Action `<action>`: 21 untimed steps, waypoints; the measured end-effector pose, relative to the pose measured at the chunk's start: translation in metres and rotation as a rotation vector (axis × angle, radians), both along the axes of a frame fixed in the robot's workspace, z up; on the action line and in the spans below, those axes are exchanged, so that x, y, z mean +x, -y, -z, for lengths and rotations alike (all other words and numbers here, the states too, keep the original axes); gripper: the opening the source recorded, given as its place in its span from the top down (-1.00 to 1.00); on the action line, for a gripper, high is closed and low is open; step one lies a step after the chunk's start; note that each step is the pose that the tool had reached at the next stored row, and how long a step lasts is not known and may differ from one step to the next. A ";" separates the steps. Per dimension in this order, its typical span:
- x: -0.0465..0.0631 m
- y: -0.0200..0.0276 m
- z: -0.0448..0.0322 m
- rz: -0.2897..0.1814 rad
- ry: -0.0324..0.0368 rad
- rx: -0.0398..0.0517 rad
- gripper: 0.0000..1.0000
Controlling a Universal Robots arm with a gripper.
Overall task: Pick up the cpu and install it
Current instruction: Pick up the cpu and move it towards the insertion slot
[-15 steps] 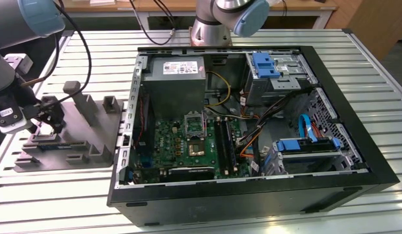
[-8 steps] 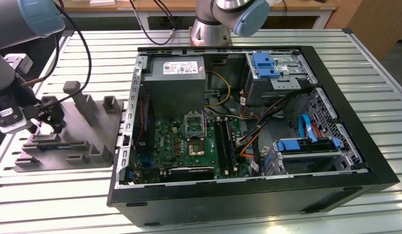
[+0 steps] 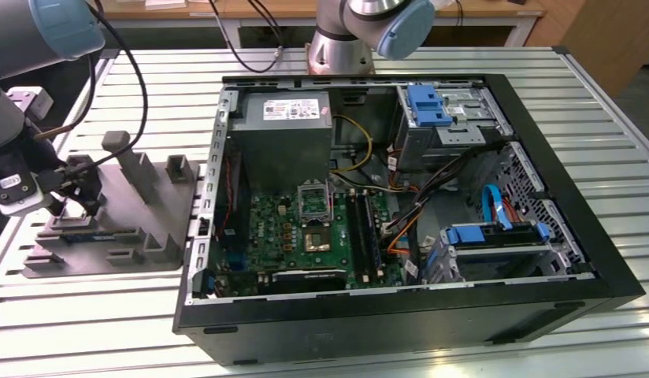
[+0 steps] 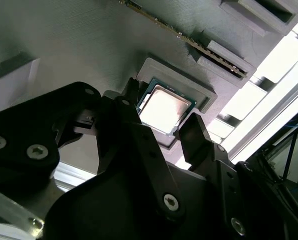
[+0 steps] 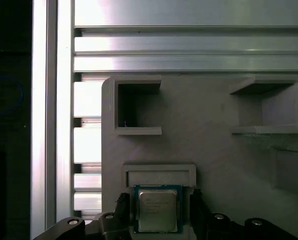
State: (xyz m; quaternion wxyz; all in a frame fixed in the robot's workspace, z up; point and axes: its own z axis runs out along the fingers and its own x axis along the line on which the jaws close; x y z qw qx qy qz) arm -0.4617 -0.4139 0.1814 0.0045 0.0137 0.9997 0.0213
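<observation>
Grey moulded plastic makes up the tray [image 3: 146, 236] at the exterior view's left, lying on a table of aluminium slats [image 3: 94, 315]. The pincer [image 3: 75, 208] hangs low over the tray's end at the exterior view's left, at the tip of the arm [image 3: 9, 126]. To the exterior view's right stands a computer case [image 3: 409, 315] with its side off. The green board [image 3: 293, 236] inside it carries a silvery metal-framed socket [image 3: 317, 239]. A white label [image 3: 296, 110] sits on the power unit, its print too small to read.

In the second wrist view the cpu [image 4: 164, 106] lies flat in a shallow square pocket of the tray [image 4: 79, 45], pale metal top upward. It is square, so no long axis shows, and its edges run in line with the pocket's walls. The pincer [image 4: 161, 114] is spread wide, with a black finger [image 4: 139, 140] on each side of the cpu, which sits between the tips unclamped.

In the first wrist view the cpu [image 5: 157, 210] again rests level in its pocket near the tray's [image 5: 213, 150] edge, beside the table slats [image 5: 188, 45]. Faint lines of print cross its metal top, running from one finger towards the other. The pincer [image 5: 158, 196] straddles it, its fingertips [image 5: 196, 205] just beside two opposite edges, and a sliver of tray shows between the cpu and at least one tip.
</observation>
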 end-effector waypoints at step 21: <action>-0.001 -0.0022 0.0001 0.000 0.0000 0.0000 -0.16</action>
